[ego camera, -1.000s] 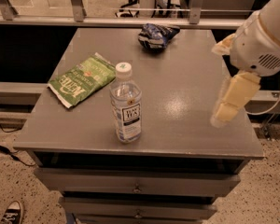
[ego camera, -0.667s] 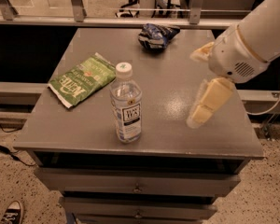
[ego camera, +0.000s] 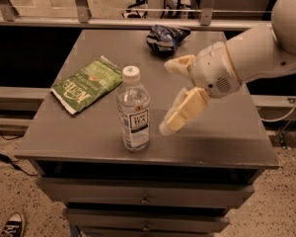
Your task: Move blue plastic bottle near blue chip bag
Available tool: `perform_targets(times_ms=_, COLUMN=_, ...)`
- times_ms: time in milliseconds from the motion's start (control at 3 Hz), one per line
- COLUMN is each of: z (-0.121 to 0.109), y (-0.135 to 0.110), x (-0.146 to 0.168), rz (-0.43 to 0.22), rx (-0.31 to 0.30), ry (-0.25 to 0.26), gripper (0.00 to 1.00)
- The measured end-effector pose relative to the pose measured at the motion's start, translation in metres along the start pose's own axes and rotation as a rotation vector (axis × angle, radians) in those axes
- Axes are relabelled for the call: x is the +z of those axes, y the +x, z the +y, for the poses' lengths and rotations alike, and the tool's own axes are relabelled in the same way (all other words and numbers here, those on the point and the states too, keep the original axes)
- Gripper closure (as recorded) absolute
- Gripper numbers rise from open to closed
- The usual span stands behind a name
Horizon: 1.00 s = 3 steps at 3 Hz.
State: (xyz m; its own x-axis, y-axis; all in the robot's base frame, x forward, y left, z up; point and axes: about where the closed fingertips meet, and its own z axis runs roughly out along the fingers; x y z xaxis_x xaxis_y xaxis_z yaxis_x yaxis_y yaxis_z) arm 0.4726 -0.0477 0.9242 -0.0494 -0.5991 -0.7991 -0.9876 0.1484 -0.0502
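Observation:
The blue plastic bottle (ego camera: 133,111), clear with a white cap and a white label, stands upright near the front middle of the grey table (ego camera: 227,137). The blue chip bag (ego camera: 166,36), dark blue and wrinkled, lies at the back of the table, right of centre. My gripper (ego camera: 166,98) is open and empty, just right of the bottle and a little above the table. One cream finger (ego camera: 180,64) points left at cap height; the other (ego camera: 182,111) slants down towards the tabletop. Neither touches the bottle.
A flat green chip bag (ego camera: 85,83) lies on the left of the table. My white arm (ego camera: 266,53) reaches in from the right. A railing (ego camera: 89,21) runs behind the table. Drawers (ego camera: 145,194) are below the front edge. A shoe (ego camera: 10,225) is on the floor at bottom left.
My gripper has moved left across the table, from the right edge to just beside the bottle. The bottle and both bags have not moved.

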Motion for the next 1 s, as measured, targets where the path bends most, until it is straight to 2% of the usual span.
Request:
perform_targets(times_ms=333, z=0.009, y=-0.016, x=0.019, rz=-0.119, rx=0.003, ry=-0.057, gripper=0.0)
perform_targets(times_ms=667, z=0.018, y=-0.027, x=0.038, rz=-0.203, rx=0.015, ry=-0.117, gripper=0.0)
perform_targets(times_ms=1000, z=0.02, y=-0.028, x=0.046, rz=-0.248, rx=0.042, ry=-0.15, gripper=0.21)
